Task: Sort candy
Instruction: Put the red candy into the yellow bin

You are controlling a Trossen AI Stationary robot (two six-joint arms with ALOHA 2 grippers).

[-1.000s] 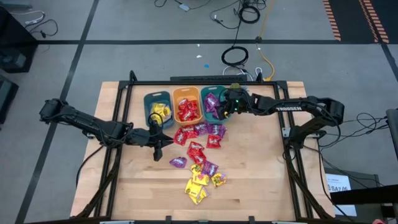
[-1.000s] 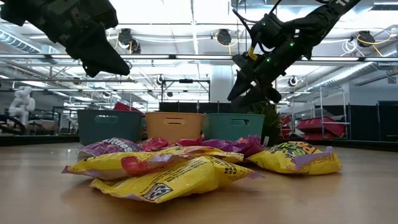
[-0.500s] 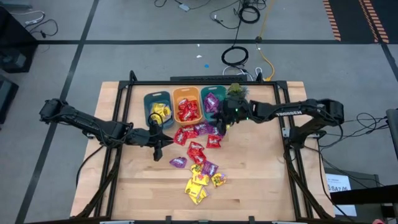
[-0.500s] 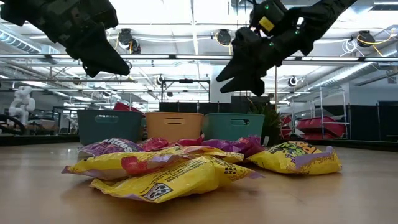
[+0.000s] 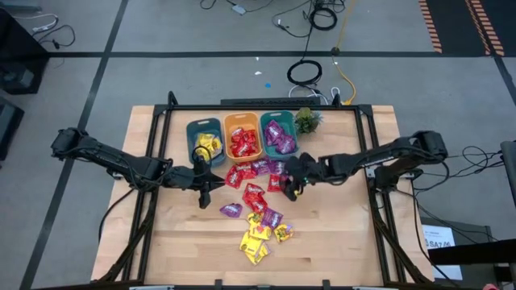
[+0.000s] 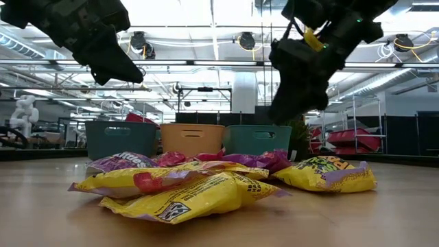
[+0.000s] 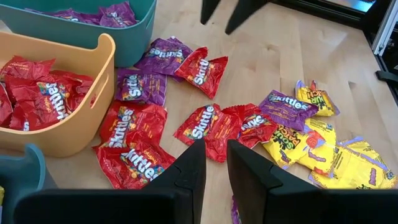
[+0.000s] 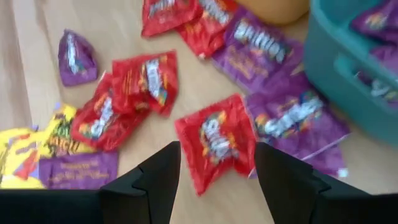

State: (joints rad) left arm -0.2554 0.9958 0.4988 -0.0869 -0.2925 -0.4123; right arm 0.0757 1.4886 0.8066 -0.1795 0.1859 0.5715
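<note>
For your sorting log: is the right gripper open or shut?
Open: the right gripper has its fingers spread above a red candy packet, gripping nothing.
</note>
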